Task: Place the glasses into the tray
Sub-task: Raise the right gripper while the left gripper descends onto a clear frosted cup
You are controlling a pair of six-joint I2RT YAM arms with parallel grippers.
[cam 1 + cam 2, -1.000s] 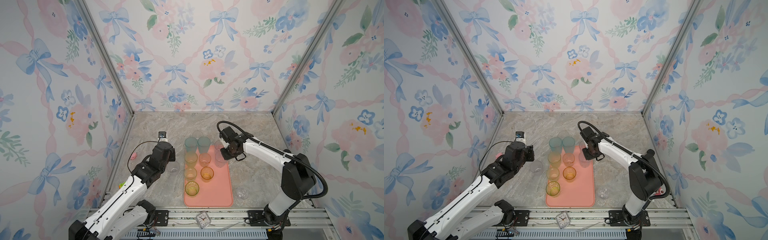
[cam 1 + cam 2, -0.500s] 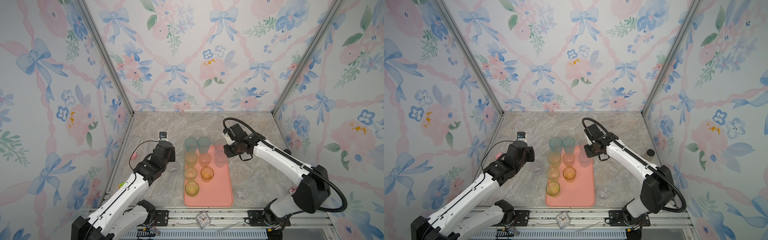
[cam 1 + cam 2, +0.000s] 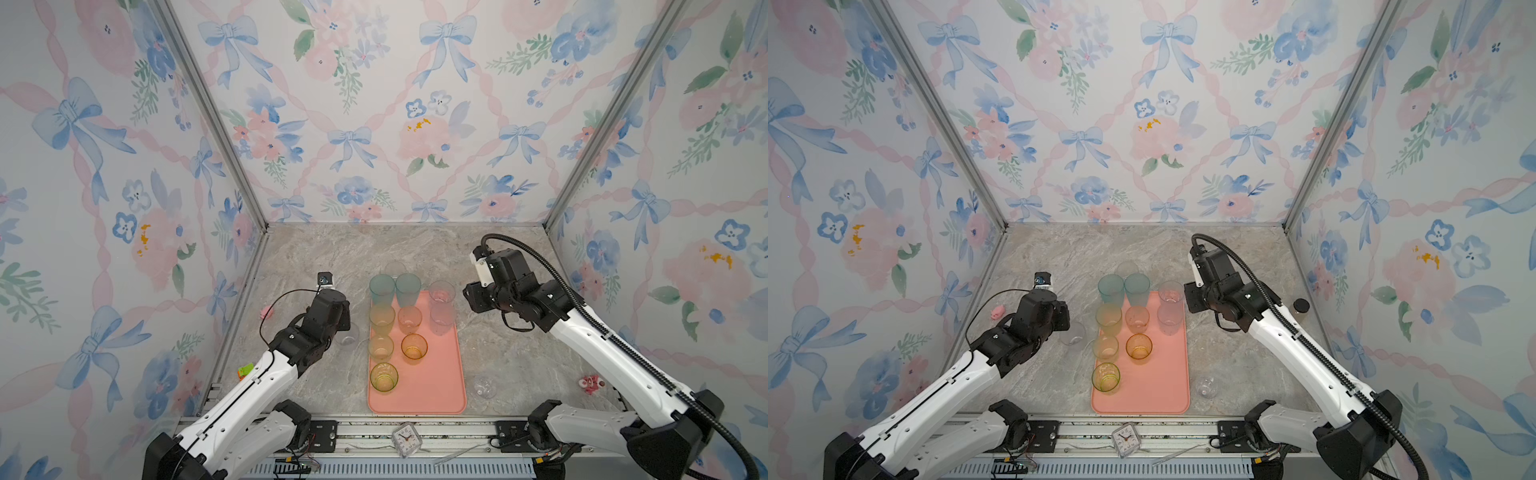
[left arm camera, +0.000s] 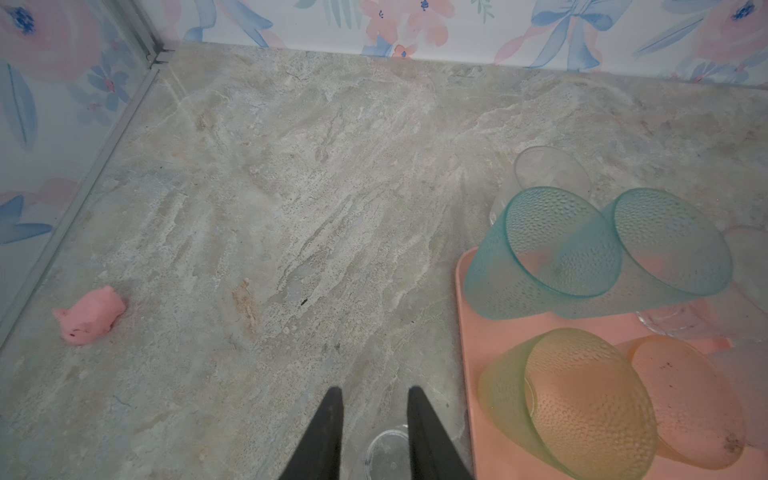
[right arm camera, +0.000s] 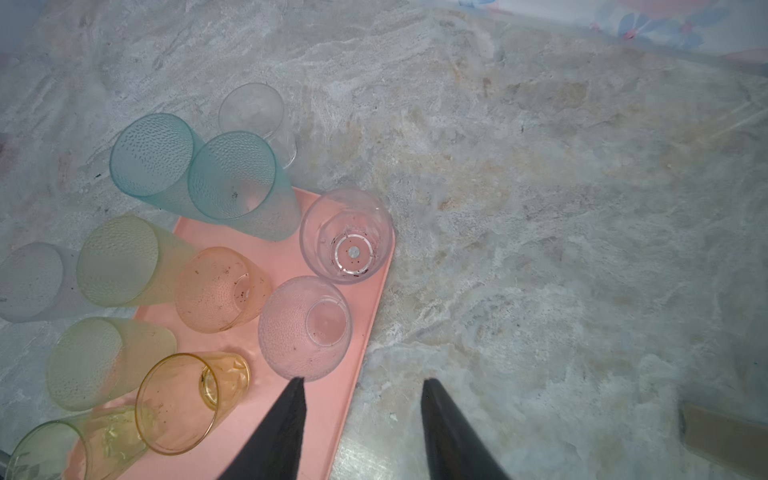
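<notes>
Top views both show the salmon-pink tray (image 3: 440, 386) mid-table, holding most of the upright glasses (image 3: 414, 346). Left wrist view: the left gripper (image 4: 374, 392) has its fingers partly spread either side of a clear glass (image 4: 386, 453) that stands on the table just beside the tray. Right wrist view: the right gripper (image 5: 361, 382) is spread wide, holding nothing, its tips straddling the tray's edge.

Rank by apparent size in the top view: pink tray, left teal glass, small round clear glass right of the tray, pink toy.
In a top view:
1. tray, by far
2. teal glass
3. small round clear glass, only slightly smaller
4. pink toy, smallest
</notes>
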